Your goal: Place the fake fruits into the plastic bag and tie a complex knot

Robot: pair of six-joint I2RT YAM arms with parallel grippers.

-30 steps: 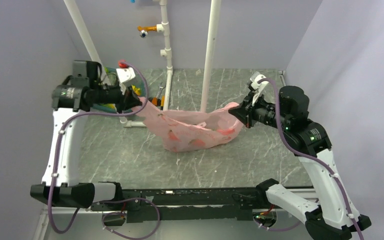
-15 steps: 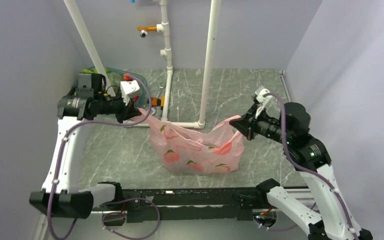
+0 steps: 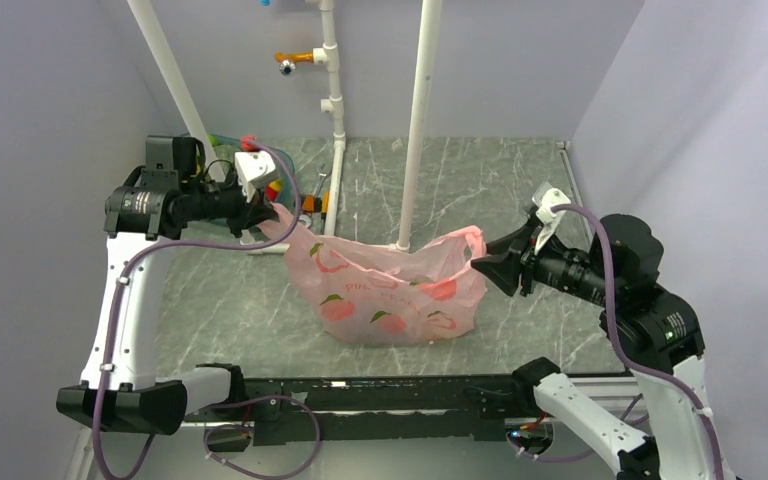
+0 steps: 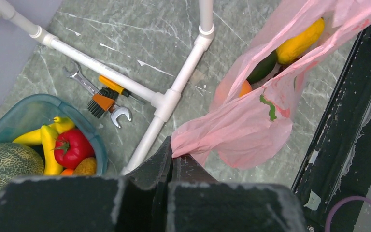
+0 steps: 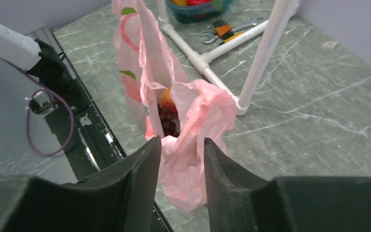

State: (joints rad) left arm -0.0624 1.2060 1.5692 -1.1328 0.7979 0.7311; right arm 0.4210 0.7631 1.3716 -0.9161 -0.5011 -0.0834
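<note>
Pink plastic bag [image 3: 390, 290] — fruit-printed, bulging — hangs between both arms.

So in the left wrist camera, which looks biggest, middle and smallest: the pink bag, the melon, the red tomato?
1. Pink bag, clearly the largest.
2. Melon, partly cut off by the claw, yet visibly bigger than the tomato.
3. Red tomato, the smallest.

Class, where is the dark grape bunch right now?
In the right wrist view, the grape bunch sits inside the pink plastic bag, just below an orange fruit, near the right gripper.
</note>
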